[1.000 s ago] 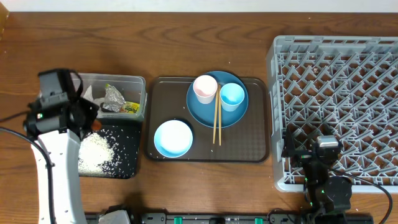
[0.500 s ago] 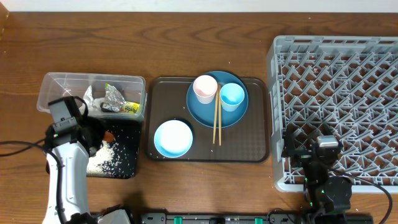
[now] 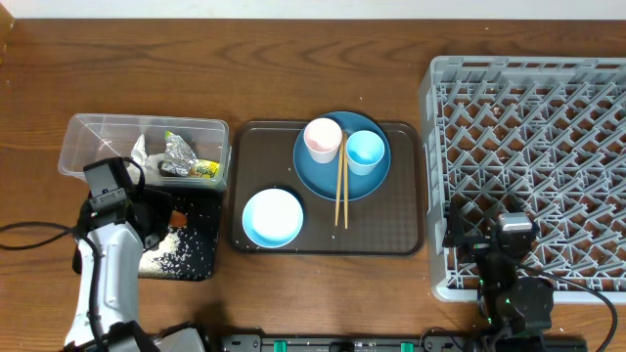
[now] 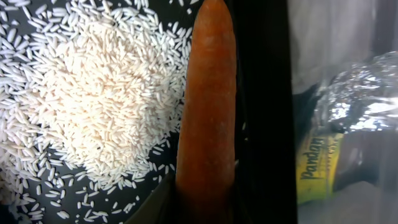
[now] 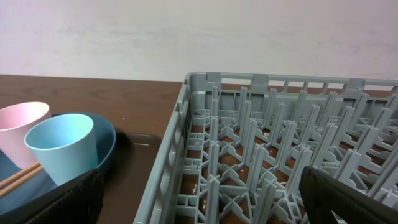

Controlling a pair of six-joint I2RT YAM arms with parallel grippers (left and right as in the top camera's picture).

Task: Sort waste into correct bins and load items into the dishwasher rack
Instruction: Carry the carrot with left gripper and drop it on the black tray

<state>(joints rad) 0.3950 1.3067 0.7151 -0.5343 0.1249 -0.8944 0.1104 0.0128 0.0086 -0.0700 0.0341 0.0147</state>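
One item in hand: the left gripper, narrowed onto the thick end of the orange carrot, tip pointing away, low over the black tray. Held there, most likely, because food scraps belong with the loose rice heaped in that tray. Lined up along the tray's wall, just beside the heap rather than on it. Cannot tell whether resting on the tray floor or just above it.

Beyond that wall, in the clear tub: crumpled foil, yellow-green wrapper and white tissue. Dry rubbish kept apart from food, by the look of it.

Further out, on the brown serving tray: light blue bowl alone at the near left. Then the blue plate carrying the pink cup and light blue cup side by side, with chopsticks laid across the plate's near rim. All waiting for the dishwasher rack on the right, no dishes seen in it.

Parked at the rack's near-left corner, the right gripper, jaws spread wide, holding nothing.

Overhead: gives the whole layout but hides nearly all of the carrot under the arm. Left wrist: shows the carrot's lie against wall and rice, and the wrapper's print, but nothing of the dishes. Right wrist: shows cups and pegs from the side, none of the bins.
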